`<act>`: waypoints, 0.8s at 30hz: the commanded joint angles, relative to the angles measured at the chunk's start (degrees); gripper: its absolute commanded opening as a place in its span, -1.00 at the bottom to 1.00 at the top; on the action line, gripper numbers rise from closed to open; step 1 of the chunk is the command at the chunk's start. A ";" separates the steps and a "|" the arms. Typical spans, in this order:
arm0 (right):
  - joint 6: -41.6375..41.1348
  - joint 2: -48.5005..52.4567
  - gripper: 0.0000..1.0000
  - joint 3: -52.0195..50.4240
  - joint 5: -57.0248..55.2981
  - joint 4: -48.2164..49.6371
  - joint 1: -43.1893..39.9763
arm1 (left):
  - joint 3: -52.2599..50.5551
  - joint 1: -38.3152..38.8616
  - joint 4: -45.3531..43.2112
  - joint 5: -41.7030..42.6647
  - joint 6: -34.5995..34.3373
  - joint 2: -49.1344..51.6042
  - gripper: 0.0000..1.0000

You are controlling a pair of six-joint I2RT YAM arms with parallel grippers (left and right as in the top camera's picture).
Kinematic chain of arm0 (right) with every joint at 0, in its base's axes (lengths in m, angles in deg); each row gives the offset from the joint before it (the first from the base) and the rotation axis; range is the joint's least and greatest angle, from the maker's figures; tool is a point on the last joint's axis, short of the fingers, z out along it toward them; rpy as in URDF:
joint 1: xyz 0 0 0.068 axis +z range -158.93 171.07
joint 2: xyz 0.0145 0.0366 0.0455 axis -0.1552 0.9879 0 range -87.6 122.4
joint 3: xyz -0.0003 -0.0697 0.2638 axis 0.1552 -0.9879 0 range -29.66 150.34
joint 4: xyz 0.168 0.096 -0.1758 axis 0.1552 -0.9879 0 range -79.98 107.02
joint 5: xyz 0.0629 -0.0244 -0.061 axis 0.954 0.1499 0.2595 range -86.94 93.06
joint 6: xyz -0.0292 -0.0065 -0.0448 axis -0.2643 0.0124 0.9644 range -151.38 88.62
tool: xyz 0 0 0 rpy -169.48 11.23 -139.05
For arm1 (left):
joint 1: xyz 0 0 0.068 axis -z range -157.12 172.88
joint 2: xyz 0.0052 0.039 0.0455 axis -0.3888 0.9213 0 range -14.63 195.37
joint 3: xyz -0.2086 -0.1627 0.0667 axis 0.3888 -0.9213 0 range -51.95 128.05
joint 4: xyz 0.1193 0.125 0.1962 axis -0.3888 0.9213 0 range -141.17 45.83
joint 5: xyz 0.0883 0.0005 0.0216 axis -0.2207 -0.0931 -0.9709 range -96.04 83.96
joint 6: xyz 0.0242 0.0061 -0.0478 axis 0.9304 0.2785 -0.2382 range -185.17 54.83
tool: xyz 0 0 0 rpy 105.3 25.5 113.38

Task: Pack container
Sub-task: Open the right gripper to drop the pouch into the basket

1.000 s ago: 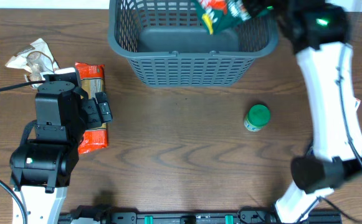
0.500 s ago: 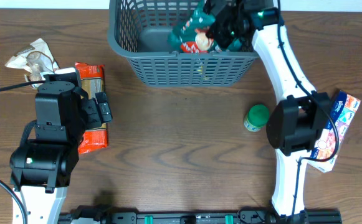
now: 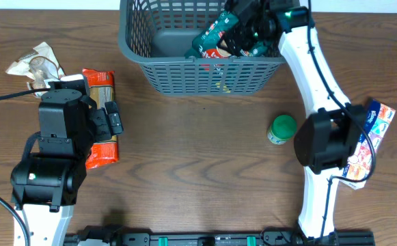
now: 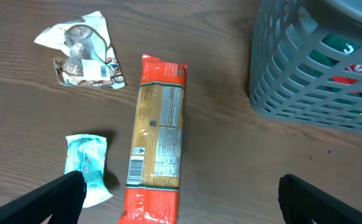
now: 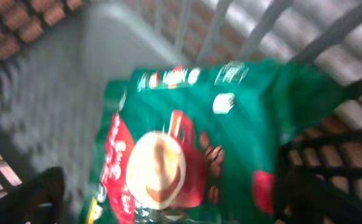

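The container (image 3: 184, 72), a dark grey lattice basket, stands at the table's far edge. My right gripper (image 3: 244, 29) hangs over the container's right half, and a green and red snack packet (image 3: 210, 41) lies tilted inside just below it. In the right wrist view that packet (image 5: 187, 143) is blurred between the wide-apart fingers of the open right gripper (image 5: 174, 199), against the basket floor. My left gripper (image 3: 113, 117) is open above a long orange and red packet (image 3: 100, 89). In the left wrist view this gripper (image 4: 190, 199) stands wide over that packet (image 4: 159, 143), with nothing gripped.
A crumpled clear wrapper (image 3: 37, 65) lies at the far left and a small teal packet (image 4: 87, 165) beside the long one. A green-lidded tub (image 3: 282, 128) stands right of centre. A blue and white pack (image 3: 367, 137) lies behind the right arm. The container's corner (image 4: 318, 68) shows in the left wrist view.
The right arm swung left over the container with the green packet, and its jaws opened; the packet now rests lower in the basket. The left arm has not moved.
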 commanded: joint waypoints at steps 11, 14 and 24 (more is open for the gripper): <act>-33.90 -24.52 0.98 8.22 -16.59 -15.72 -14.21 | 1.22 -0.26 0.11 -0.48 0.33 0.17 0.97; -38.34 -26.86 0.99 8.22 -18.60 -25.53 -19.85 | 1.22 -0.24 0.11 -0.48 0.33 0.17 0.97; -40.19 -28.65 0.99 4.79 -16.94 -49.22 -25.57 | 1.22 -0.26 -0.11 -0.48 0.35 0.17 0.97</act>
